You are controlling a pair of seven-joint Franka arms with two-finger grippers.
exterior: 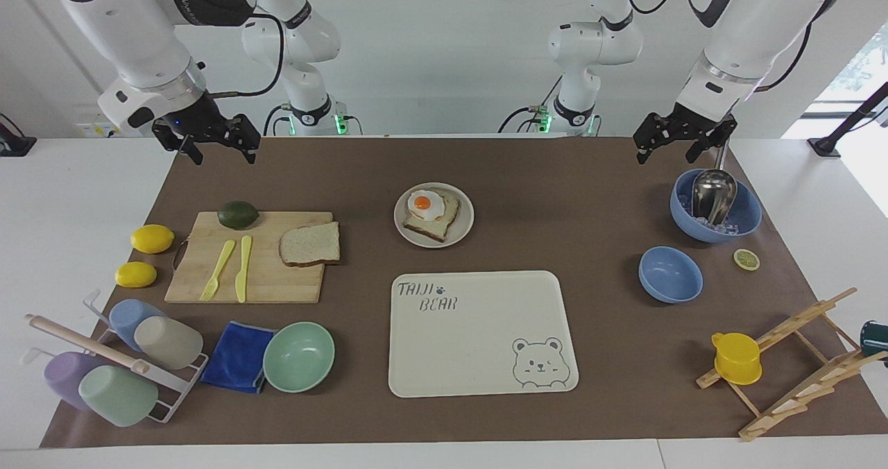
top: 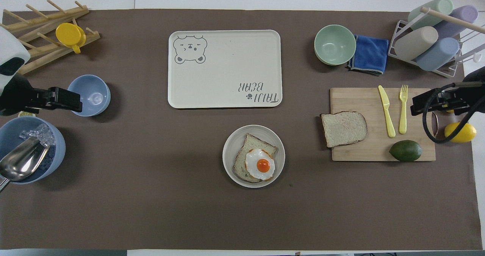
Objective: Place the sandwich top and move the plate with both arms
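The sandwich top point(exterior: 310, 244) point(top: 344, 128), a plain slice of speckled bread, lies on the wooden cutting board point(exterior: 291, 285) toward the right arm's end of the table. The small round plate point(exterior: 469, 219) point(top: 279, 167) sits mid-table and carries a bread slice topped with a fried egg point(exterior: 424, 204). My right gripper point(exterior: 222, 155) hangs open and empty above the mat's end near the lemons, by the board. My left gripper point(exterior: 667, 157) hangs open and empty over the mat beside the blue ice bowl point(exterior: 749, 212).
A cream bear-printed tray point(exterior: 479, 358) lies farther from the robots than the plate. The board also holds a yellow knife, a fork and a green fruit point(exterior: 238, 214). Two lemons, a mint bowl point(exterior: 298, 356), a blue cloth, a cup rack, a small blue bowl point(exterior: 670, 273) and a wooden rack ring the mat.
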